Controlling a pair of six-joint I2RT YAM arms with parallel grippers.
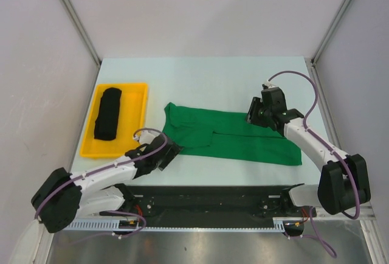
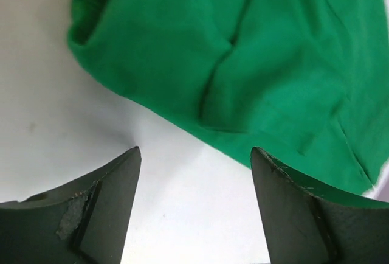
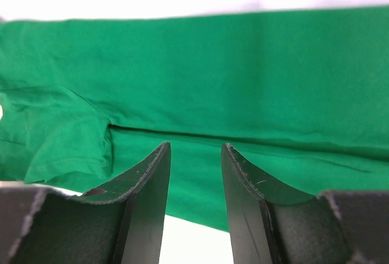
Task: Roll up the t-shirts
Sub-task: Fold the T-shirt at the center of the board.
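A green t-shirt (image 1: 234,135), folded into a long strip, lies across the middle of the table (image 1: 200,72). A rolled black t-shirt (image 1: 109,113) sits in a yellow tray (image 1: 91,149) at the left edge. The left gripper (image 2: 194,151) (beside the strip's left end) and the right gripper (image 3: 194,145), over its right part, both gape, holding nothing.

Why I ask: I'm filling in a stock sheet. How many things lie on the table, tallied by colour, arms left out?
Green t-shirt, folded into a strip: 1
Black t-shirt, rolled: 1
Yellow tray, holding the black roll: 1
Total: 3
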